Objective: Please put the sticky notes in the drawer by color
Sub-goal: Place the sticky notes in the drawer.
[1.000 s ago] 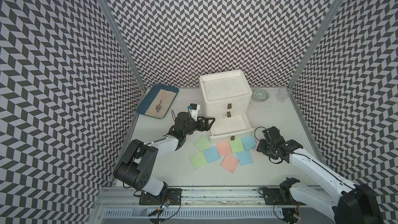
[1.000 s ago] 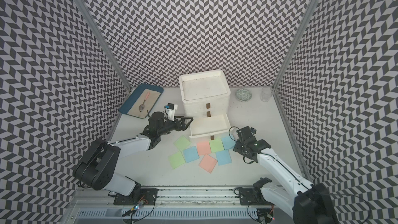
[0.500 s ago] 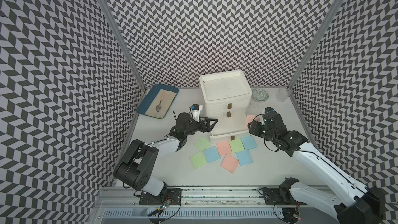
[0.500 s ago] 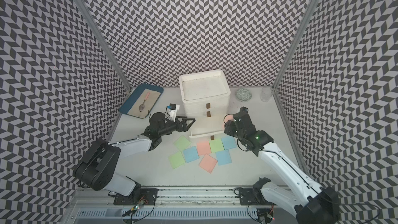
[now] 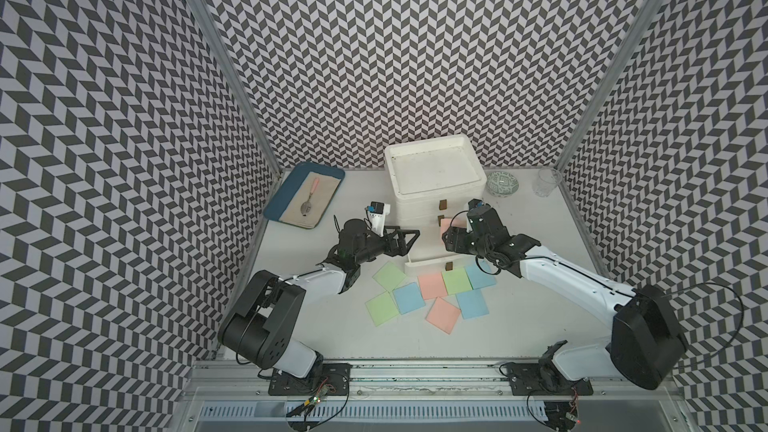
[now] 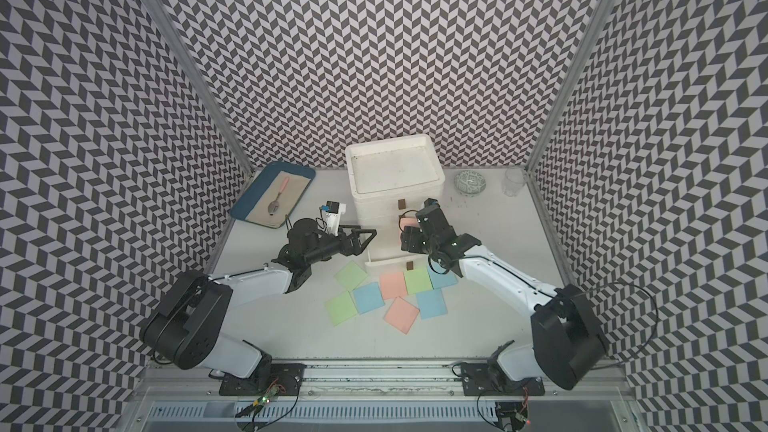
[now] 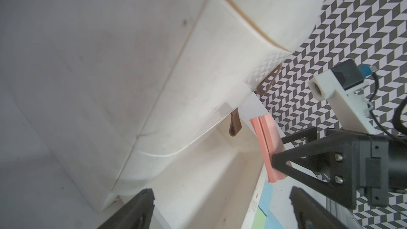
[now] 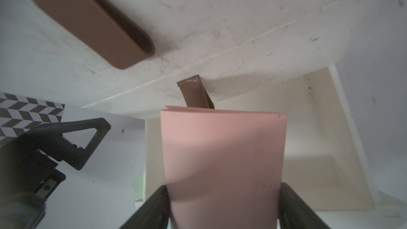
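A white drawer unit stands mid-table with its bottom drawer pulled out. My right gripper hovers over that drawer, its jaws wide, with a bowed pink sticky note held between them. My left gripper is wide open at the drawer's left corner, holding nothing. On the table before the drawer lie several sticky notes: green, green, blue, pink, green, blue, blue, pink.
A blue tray with a spoon sits at the back left. A patterned bowl and a clear glass stand at the back right. Brown pull tabs mark the shut upper drawers. Patterned walls close in three sides.
My right gripper has risen from the table right of the notes to above the open drawer, carrying the pink note, and its jaws stand wider. The left arm has barely moved.
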Robot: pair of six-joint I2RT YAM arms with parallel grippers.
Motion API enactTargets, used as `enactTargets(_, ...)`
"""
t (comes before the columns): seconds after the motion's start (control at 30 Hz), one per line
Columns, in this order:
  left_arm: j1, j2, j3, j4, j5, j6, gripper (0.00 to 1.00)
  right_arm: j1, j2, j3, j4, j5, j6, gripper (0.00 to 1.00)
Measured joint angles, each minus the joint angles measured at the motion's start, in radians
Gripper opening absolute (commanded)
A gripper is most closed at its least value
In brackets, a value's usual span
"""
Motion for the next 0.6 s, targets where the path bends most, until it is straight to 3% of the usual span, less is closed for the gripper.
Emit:
enactTargets(0.37, 0.0, -0.077, -0.043, -0.01, -0.076, 0.008, 0.99, 0.031, -0.115, -0.04, -0.06, 0.041, -0.068, 1.0)
enactTargets(0.6, 0.0, -0.068, -0.043, -0.01, -0.094, 0.004, 1.0, 0.328, -0.143, -0.132, -0.127, 0.036, -0.046, 1.0)
